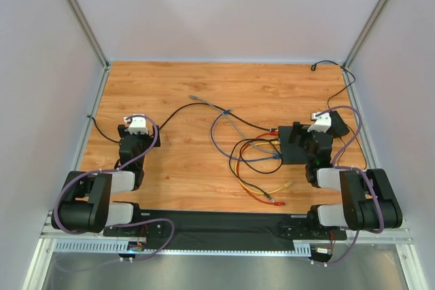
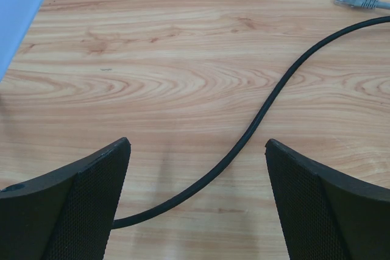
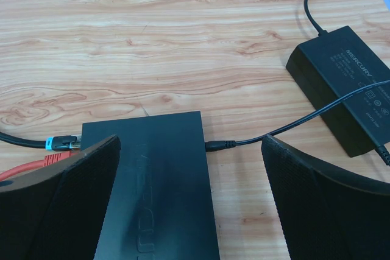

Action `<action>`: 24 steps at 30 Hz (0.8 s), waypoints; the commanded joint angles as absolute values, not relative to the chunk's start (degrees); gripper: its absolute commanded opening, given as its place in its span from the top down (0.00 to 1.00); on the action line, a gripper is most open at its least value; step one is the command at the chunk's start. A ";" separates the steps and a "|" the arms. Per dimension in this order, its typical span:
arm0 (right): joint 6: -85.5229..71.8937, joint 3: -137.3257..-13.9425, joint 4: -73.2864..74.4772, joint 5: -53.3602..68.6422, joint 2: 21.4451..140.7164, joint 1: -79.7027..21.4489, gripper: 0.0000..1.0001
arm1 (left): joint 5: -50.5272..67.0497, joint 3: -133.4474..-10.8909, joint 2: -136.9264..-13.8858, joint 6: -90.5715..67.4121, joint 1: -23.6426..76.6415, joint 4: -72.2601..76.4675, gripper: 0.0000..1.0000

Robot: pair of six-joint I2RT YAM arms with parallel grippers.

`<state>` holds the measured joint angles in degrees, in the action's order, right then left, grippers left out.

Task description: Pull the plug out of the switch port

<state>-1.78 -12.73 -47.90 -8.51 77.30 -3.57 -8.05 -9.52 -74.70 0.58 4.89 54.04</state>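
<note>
Well, from the top cam the switch (image 1: 287, 151) sits under the wrist of the right arm (image 1: 357, 202), w/ a loose tangle of cables (image 1: 251, 159) spilling off its left edge and the power brick (image 1: 338, 125) just past its far right corner. The left arm (image 1: 88, 202) is well left of the switch, so nothing braces the box. Left wrist cam: the left gripper (image 2: 196, 144) is spread wide and pinches nothing; a black cord (image 2: 256, 129) lies on the table (image 2: 152, 59) btw its fingers (image 2: 79, 205), and a grey plug (image 2: 356, 0) lies loose, well apart from the switch. Right wrist cam: the right gripper (image 3: 190, 140) is spread wide too, astride the switch and holding nothing; we can't tell if it touches the lid. On the switch's left edge, near its far end, sit a blue-booted plug (image 3: 61, 143) and a red plug (image 3: 58, 160) just beside it, partly hidden by a finger. A power jack (image 3: 219, 145) enters at the far right corner. Which of these the task means we can't tell. Risks, as we judge them: closing on the wrong plug b/c the two sit so tight; pulling w/o pressing the latch, so the unheld switch slides and drags the jack's cord; or a finger snagging the tangle.
</note>
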 commanded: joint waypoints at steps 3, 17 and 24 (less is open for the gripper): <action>-0.62 -14.06 -52.64 -10.20 77.08 -3.78 0.00 | -7.73 -10.90 -74.27 2.29 4.66 57.92 0.00; -2.37 -14.59 -46.10 -15.46 72.61 -3.43 0.00 | -19.60 -9.40 -73.65 1.58 7.73 61.08 0.00; -12.19 -24.86 -17.66 -17.66 60.22 -3.52 0.00 | -19.34 -9.67 -73.74 1.32 7.47 60.38 0.00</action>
